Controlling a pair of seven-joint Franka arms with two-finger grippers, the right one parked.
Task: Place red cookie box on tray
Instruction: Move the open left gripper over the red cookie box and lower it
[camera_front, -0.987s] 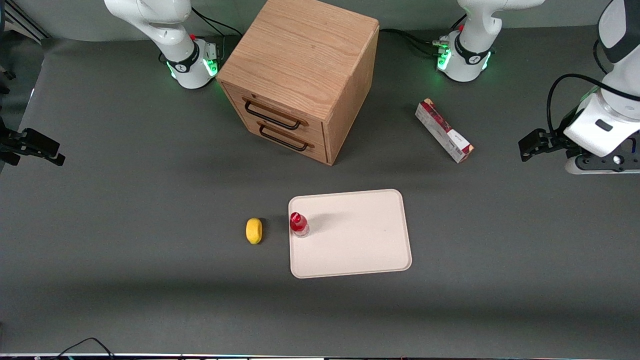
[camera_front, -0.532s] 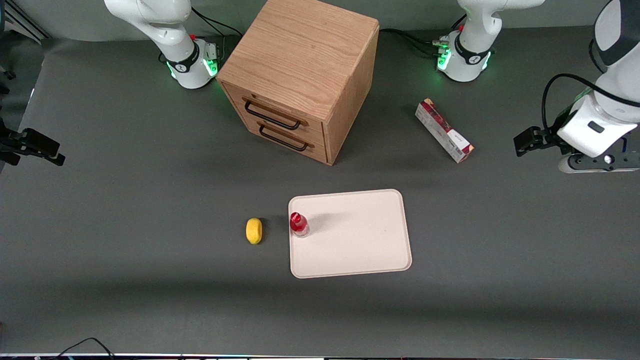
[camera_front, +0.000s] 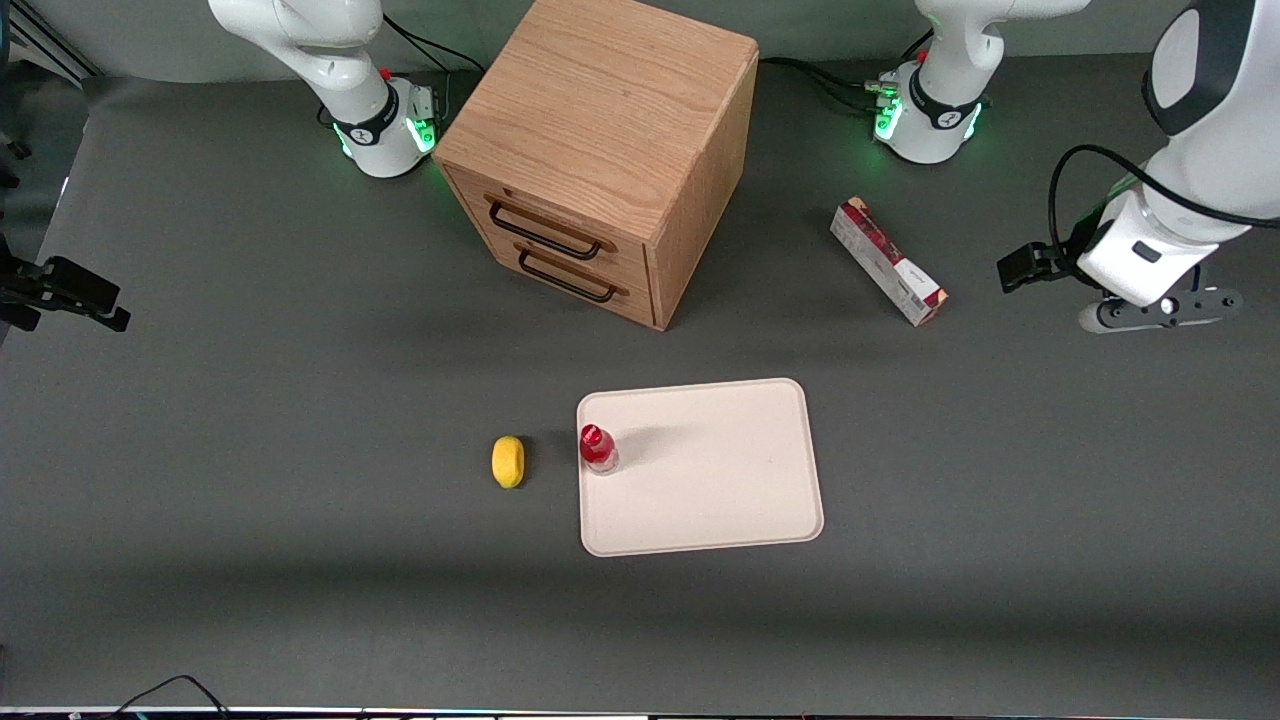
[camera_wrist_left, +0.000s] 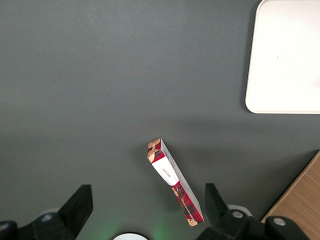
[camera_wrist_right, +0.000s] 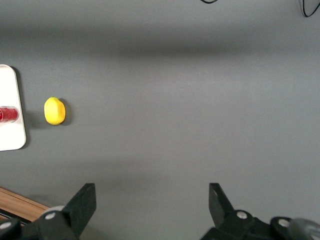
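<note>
1. On the counter (camera_front: 250, 420), the red cookie box (camera_front: 887, 261) lies flat and at a slant between the wooden cabinet (camera_front: 600, 150) and the working arm's end, well apart from the tray (camera_front: 720, 500), which is nearer to the front camera. Nothing holds the box.

2. Toward the working arm's end, the gripper (camera_wrist_left: 149, 206) hangs above the counter beside the box, with its fingers spread wide and nothing between them. If it goes down without turning to match the slant of the box, one finger could land on the carton and crush it or push it away.

3. The box is long and narrow. A grip near one end could let it tip or swing during the lift, so I think the middle is the safer place.

4. A carton is probably light and soft. Too strong closing may dent it; too weak closing may let it slip out on the way.

5. A small bottle (camera_front: 597, 448) with a red cap stands on the tray, close to the rim toward the parked arm's end. A long box set down carelessly could knock it over, or rest on the rim.

6. A yellow lemon (camera_front: 508, 461) lies just beside the tray; a toppled bottle might roll to it.
</note>
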